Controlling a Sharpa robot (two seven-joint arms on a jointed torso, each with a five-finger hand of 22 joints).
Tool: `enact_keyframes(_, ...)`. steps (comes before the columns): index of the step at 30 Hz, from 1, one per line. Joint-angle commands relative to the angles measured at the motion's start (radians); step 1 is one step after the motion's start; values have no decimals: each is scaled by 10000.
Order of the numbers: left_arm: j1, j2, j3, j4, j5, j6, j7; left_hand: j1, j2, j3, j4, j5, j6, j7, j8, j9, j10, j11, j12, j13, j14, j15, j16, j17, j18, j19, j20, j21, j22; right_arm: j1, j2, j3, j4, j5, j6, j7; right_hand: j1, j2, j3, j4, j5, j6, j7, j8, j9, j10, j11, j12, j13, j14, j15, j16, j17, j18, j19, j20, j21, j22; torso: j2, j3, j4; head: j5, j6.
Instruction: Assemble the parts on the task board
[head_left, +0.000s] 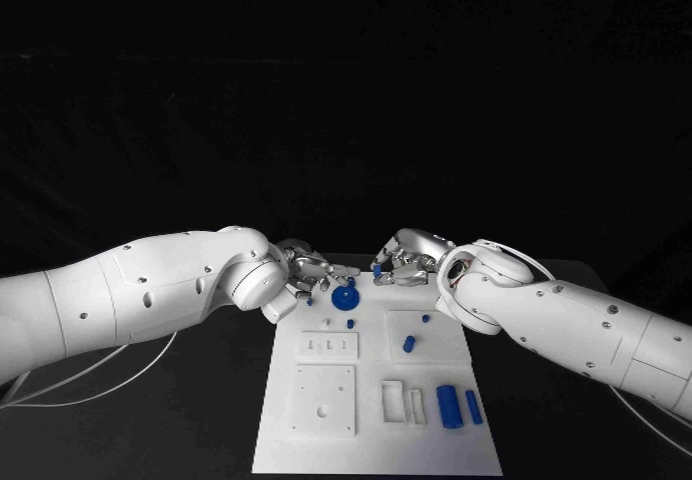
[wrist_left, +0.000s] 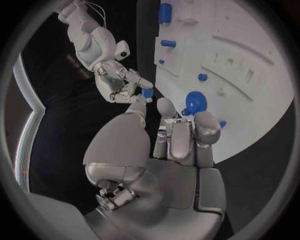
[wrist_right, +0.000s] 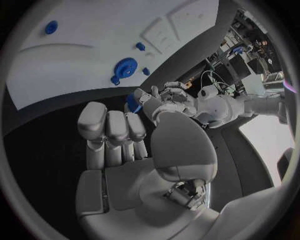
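Note:
The white task board (head_left: 378, 440) lies in the middle of the table. A round blue disc part (head_left: 346, 297) (wrist_left: 195, 100) (wrist_right: 127, 66) stands near the board's far edge. My right hand (head_left: 407, 256) (wrist_left: 120, 82) hovers over the far edge and pinches a small blue part (head_left: 378, 270) (wrist_left: 147, 93) (wrist_right: 132, 102) at its fingertips. My left hand (head_left: 310, 268) (wrist_right: 165, 101) hangs beside it over the board's far left corner, fingers loosely bent and holding nothing; a small blue peg (head_left: 309, 297) (wrist_left: 223, 124) sits just under it.
Two blue cylinders (head_left: 459, 405) lie at the board's near right beside white blocks (head_left: 404, 402). Small blue pegs (head_left: 408, 343) (head_left: 426, 320) stand mid-board. Raised white plates (head_left: 326, 398) occupy the left half. Black table surrounds the board.

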Motion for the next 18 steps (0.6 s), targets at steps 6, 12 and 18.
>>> enact_keyframes(6, 20, 262, 8, -43, -648, -694, -751, -292, -372, 68, 1135, -108, -217, 24, -11, -285, -15, 85, 30, -50, -19, 46, -16, -136, 99, 150, 18, -473, 546, 23, 392, -149, -4, -476, 77, -642, -24, -32, -53, 29, -49, 210, -76, 29, 1, 21, -27, 35, 32, 4, -78, -31, -10, -161, 537, -56, -1, 1156, 7, -12, 12, 7, -2)
enact_keyframes(12, 19, 315, 24, -6, -504, -905, -596, -562, -439, 79, 1196, -365, -180, 13, -8, -263, -9, 74, 10, -72, -17, 41, -35, -164, 81, 240, 5, -801, 949, 26, 566, -221, -25, -726, 126, -766, -13, -24, -78, 26, -46, 232, -84, 28, 15, 11, -36, -3, 13, 2, -81, -43, -19, -163, 544, -58, 4, 1158, 16, -15, 33, -15, -31)
enact_keyframes(18, 17, 386, 27, 62, -455, -733, -570, -486, -352, 85, 1160, -360, -156, 8, -9, -270, -17, 71, -9, -77, -18, 38, -54, -177, 72, 278, 3, -1013, 1181, 25, 714, -270, -53, -780, 140, -801, -17, -8, -95, 21, -32, 248, -88, 31, 27, 7, -38, -18, 5, 1, -83, -54, -28, -163, 547, -60, -8, 1157, 15, -18, 17, -17, -41)
